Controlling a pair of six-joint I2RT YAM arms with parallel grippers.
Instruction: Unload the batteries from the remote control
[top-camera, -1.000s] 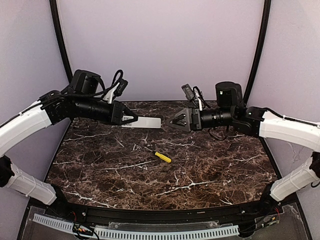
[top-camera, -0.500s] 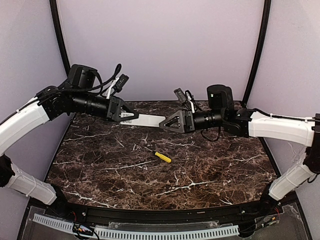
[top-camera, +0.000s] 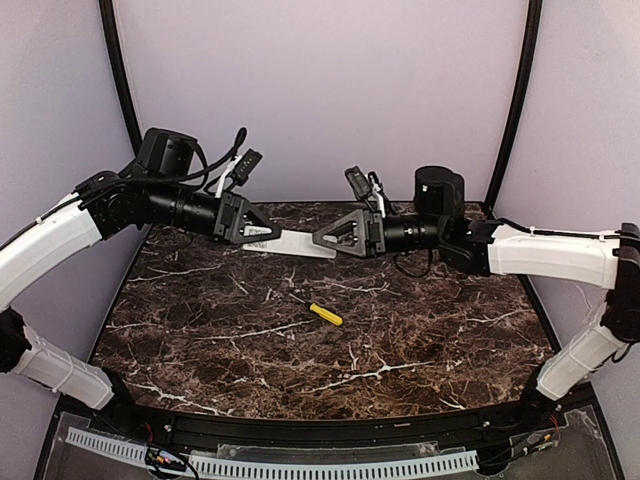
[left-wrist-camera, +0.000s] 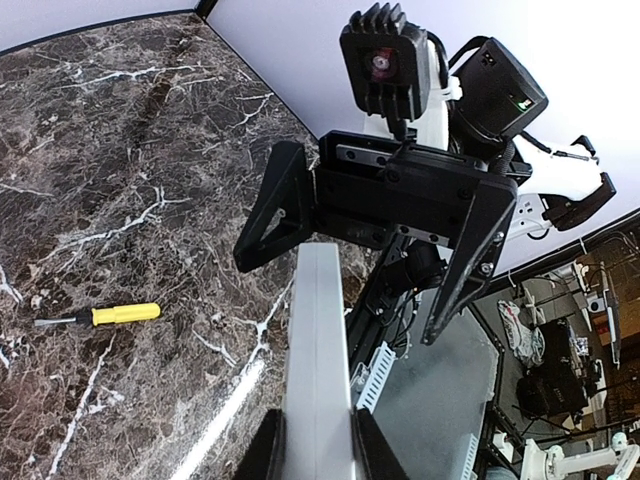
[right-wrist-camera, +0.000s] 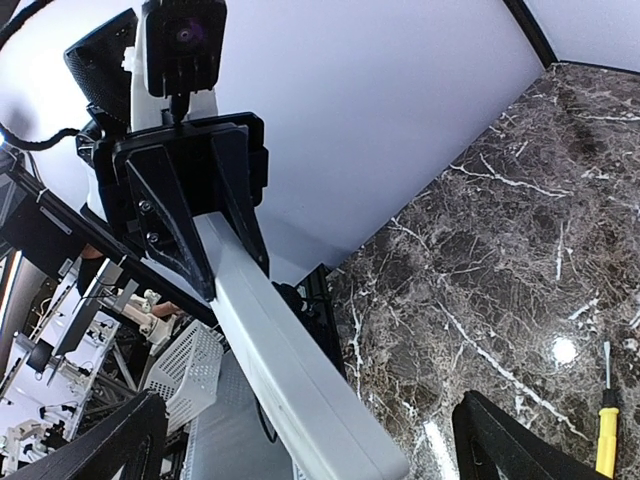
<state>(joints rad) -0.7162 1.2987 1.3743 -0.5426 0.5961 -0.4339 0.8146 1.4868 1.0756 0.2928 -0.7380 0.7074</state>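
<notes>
Two-arm hold above the far part of the table (top-camera: 420, 330). The left fingers (top-camera: 255, 232) are clamped on one end of the remote control (top-camera: 300, 243), which is carried in the air, roughly level, with its free end pointing right. The right fingers (left-wrist-camera: 272, 210) are spread wide and straddle that free end, one on each side, apparently clear of it. The batteries show in no view, and it cannot be told whether the cover is on or off. A yellow-handled screwdriver (top-camera: 320, 312) lies on the table, nearer than the remote and well apart from both arms. Step in hand, as judged: taking a second grip on the remote. The next move calls for closing the right fingers squarely on the free end while the left hold stays firm, without twisting the slim bar
</notes>
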